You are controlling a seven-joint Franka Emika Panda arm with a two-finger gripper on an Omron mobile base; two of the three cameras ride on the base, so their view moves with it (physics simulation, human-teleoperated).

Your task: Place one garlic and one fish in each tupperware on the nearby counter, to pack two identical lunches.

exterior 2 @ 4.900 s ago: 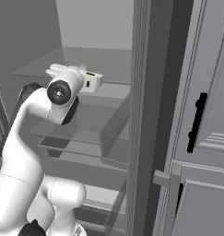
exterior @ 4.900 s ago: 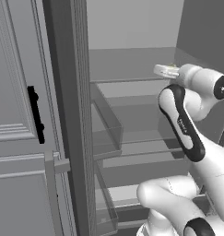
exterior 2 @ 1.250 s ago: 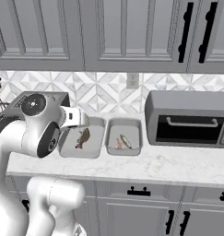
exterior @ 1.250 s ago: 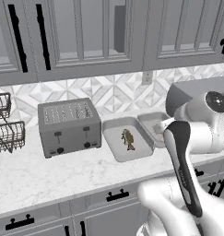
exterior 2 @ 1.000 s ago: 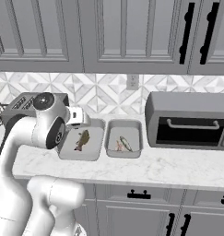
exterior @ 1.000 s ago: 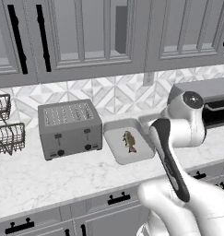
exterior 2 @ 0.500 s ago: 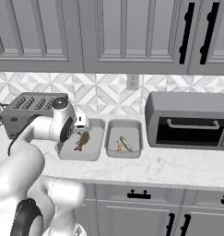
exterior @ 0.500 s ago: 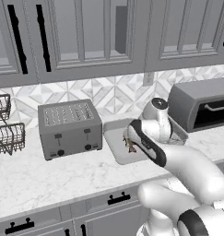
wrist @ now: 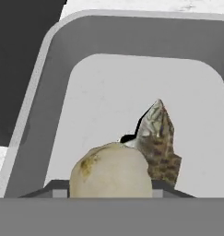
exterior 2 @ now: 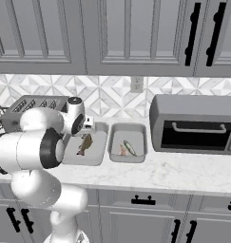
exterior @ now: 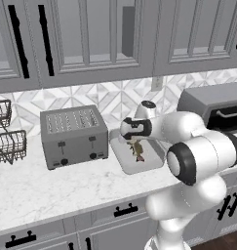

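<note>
The gripper holds a garlic bulb clamped above the left tupperware, over its fish. The bulb looks light, firm, papery; gripping across its widest middle seems safest.

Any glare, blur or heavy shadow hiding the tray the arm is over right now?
Left base view: flat, even light, no glare, but the arm covers part of the left tupperware. Right base view: sharp, its fish readable. Hand view: the garlic looms large and close, soft-edged, with a small dark shadow beside it.
</note>
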